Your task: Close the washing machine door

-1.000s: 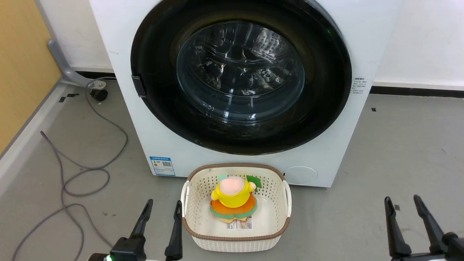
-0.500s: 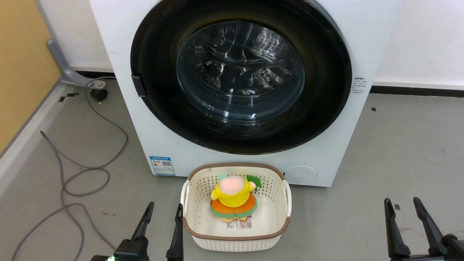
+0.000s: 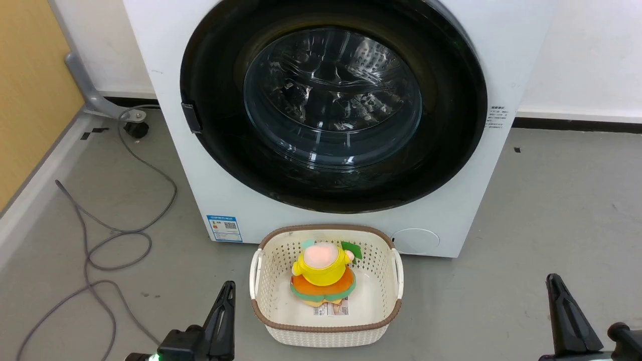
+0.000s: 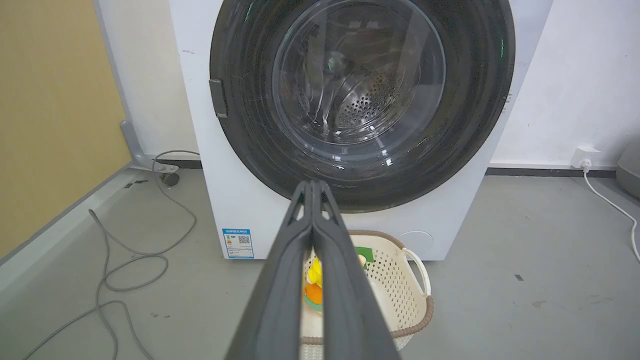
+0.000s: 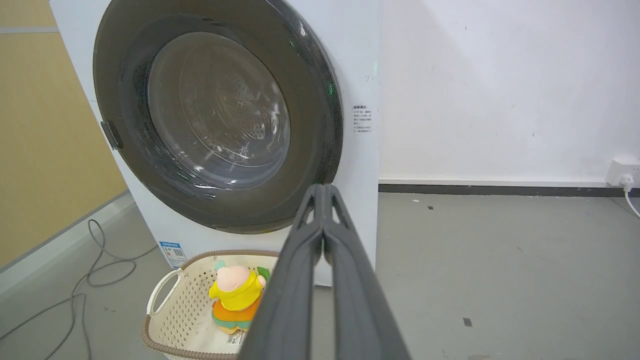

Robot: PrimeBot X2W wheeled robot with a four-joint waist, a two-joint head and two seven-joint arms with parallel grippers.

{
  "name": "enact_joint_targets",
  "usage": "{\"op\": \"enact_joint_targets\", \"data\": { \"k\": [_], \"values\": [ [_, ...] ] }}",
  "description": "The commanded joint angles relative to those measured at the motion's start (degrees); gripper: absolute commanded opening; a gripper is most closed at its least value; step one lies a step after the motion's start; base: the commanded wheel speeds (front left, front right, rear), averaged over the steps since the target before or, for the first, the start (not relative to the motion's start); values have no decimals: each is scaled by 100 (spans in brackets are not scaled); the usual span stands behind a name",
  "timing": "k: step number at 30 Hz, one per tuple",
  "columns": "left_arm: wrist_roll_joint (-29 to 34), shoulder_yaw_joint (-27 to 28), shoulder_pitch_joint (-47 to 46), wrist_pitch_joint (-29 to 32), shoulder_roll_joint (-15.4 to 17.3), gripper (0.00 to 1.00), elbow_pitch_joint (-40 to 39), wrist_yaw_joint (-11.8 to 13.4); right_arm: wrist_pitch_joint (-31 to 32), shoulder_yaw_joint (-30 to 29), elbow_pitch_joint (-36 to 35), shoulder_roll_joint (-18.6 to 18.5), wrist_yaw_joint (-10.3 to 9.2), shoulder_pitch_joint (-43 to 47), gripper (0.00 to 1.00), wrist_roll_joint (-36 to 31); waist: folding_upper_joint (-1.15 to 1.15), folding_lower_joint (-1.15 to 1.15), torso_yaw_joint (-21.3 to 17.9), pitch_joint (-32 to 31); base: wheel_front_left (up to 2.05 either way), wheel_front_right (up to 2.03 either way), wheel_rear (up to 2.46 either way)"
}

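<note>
The white washing machine (image 3: pixel 220 190) stands ahead of me, and its round black washing machine door (image 3: pixel 333 108) with the clear glass bowl lies flat against the front. The same door (image 4: pixel 362 100) fills the upper left wrist view, and the door (image 5: pixel 217 120) shows at an angle from the right wrist. My left gripper (image 3: pixel 228 290) is low at the left of the basket, shut, fingers pressed together with nothing between them. Its tips (image 4: pixel 312 186) meet in its own wrist view. My right gripper (image 3: pixel 554 281) is low at the right, also shut and empty, tips (image 5: pixel 324 190) touching.
A cream basket (image 3: pixel 391 281) with a brown rim sits on the grey floor just before the machine, holding a yellow and orange plush toy (image 3: pixel 323 273). Grey cables (image 3: pixel 115 235) loop on the floor at the left. A white cord (image 4: pixel 610 202) runs from a wall socket at the right.
Both grippers have gone from open to shut, each pair of fingers coming together. The door, basket and toy have not moved.
</note>
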Motion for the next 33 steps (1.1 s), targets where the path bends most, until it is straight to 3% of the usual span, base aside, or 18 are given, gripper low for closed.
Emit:
{"op": "enact_joint_targets", "data": {
  "k": [1, 33],
  "values": [
    [36, 32, -37, 37, 1, 0, -24, -9, 40, 17, -10, 22, 0, -49, 0, -62, 0, 0, -1, 3, 0, 0, 0],
    [187, 254, -187, 424, -2, 0, -153, -45, 428, 142, -49, 110, -1, -259, 0, -342, 0, 0, -31, 61, 0, 0, 0]
  ]
}}
